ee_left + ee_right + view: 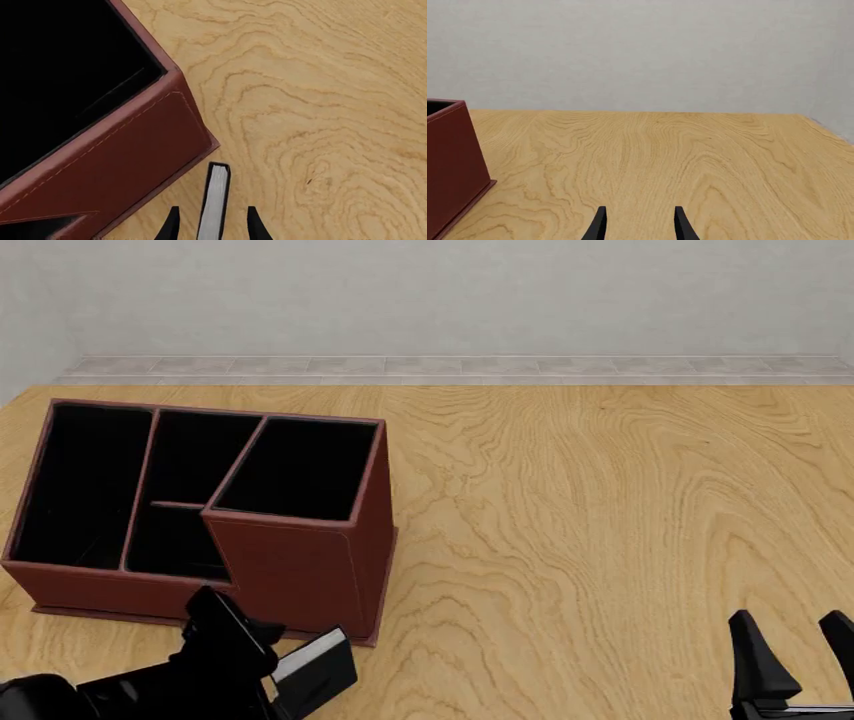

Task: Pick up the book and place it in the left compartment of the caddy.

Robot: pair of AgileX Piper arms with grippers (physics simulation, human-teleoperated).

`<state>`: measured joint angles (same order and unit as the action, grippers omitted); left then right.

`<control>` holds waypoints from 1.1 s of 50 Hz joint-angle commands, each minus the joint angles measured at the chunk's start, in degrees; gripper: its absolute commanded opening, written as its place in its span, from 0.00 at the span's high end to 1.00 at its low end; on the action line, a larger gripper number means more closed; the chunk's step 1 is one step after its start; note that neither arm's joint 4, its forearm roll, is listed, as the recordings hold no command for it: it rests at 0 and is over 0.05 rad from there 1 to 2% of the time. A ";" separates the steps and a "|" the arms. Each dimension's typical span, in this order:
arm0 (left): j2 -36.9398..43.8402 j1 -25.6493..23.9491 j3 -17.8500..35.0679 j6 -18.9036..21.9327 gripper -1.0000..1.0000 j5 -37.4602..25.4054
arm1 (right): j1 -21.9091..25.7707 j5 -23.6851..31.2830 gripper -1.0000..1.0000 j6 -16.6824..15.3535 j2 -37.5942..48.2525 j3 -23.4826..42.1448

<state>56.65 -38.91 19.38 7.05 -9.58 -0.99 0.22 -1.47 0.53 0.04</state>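
The worktop (601, 500) is a wide surface of light wood with a strong grain of curved and ringed lines, slightly darker than the pale base colour. Behind its far edge there is a narrow strip of floor (454, 367) made of pale grey and beige tiles in more than one row. Above this strip stands a plain wall (427, 295), light grey-white, with a fine, slightly rough texture. In the right wrist view the same wall (640, 50) meets a second wall at a corner. The light is soft and even.
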 commanded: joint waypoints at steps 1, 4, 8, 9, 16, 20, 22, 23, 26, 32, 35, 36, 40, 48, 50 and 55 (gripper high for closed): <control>-0.09 0.39 -0.44 0.17 0.00 0.20 | -0.04 0.07 0.00 -0.16 -0.16 0.00; 0.07 0.26 -0.58 0.05 0.00 0.38 | -0.05 0.12 0.00 -0.20 -0.22 0.00; 0.55 0.65 -1.04 0.29 0.00 1.15 | -0.04 0.14 0.00 -0.20 -0.24 -0.01; 0.62 0.91 -1.19 0.50 0.00 1.36 | -0.04 0.12 0.00 -0.19 -0.23 -0.01; 1.40 1.30 -1.71 0.61 0.00 2.42 | -0.06 0.07 0.00 -0.09 -0.20 -0.01; 2.56 1.16 -2.15 0.47 0.00 3.89 | -0.07 0.11 0.00 -0.06 -0.22 -0.01; 3.37 1.13 -2.52 0.47 0.00 4.99 | -0.07 0.07 0.00 0.00 -0.16 0.00; 3.73 1.25 -2.62 0.45 0.00 5.34 | -0.07 0.08 0.00 -0.01 -0.17 0.00; 4.17 1.39 -2.77 0.40 0.00 5.85 | -0.08 0.10 0.00 0.02 -0.20 0.00; 4.33 1.51 -2.91 0.31 0.00 5.96 | -0.08 0.02 0.00 0.05 -0.08 0.02; 4.24 1.54 -2.93 0.27 0.00 5.84 | -0.07 0.01 0.00 0.00 -0.07 0.04; 4.25 1.70 -2.99 0.37 0.00 5.91 | -0.08 0.02 0.00 0.00 -0.07 0.04; 4.21 1.74 -3.05 0.33 0.00 5.83 | -0.08 0.07 0.00 -0.11 -0.13 0.03; 4.35 1.75 -3.21 0.13 0.00 5.85 | -0.04 0.04 0.00 -0.11 -0.05 0.04; 4.92 1.75 -3.44 0.07 0.00 6.38 | -0.06 0.01 0.00 -0.15 -0.05 0.02; 5.72 1.89 -3.87 0.07 0.00 7.37 | -0.09 0.01 0.00 -0.12 -0.08 0.04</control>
<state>61.34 -37.21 16.08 7.22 -3.36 -1.05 0.25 -1.58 0.44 0.06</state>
